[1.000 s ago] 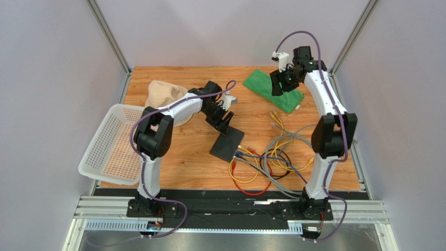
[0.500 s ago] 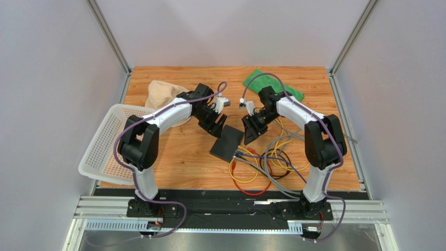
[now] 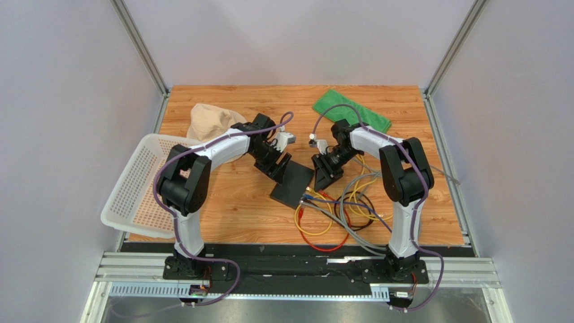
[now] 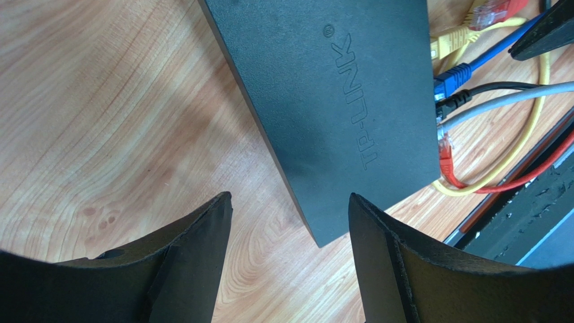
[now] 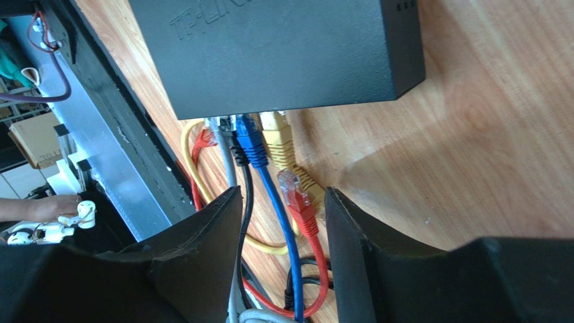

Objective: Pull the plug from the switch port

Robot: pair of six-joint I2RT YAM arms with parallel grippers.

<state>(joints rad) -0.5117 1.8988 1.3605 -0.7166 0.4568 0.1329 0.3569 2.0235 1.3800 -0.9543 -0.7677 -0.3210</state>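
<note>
- The switch lies flat mid-worktop, its sockets facing the cable tangle.
- Your left gripper is spread wide at the switch's far corner; press down there to pin the box.
- Your right gripper, about half open, hangs over the cables. Pinch one plug body close to its socket and draw straight out.
- Both wrist views separate the seated blue plug and yellow plug from a loose red plug.

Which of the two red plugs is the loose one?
The red plug lying clear of the ports, between the right gripper's open fingers. The other red plug sits against the switch edge beside the grey plug.
</note>
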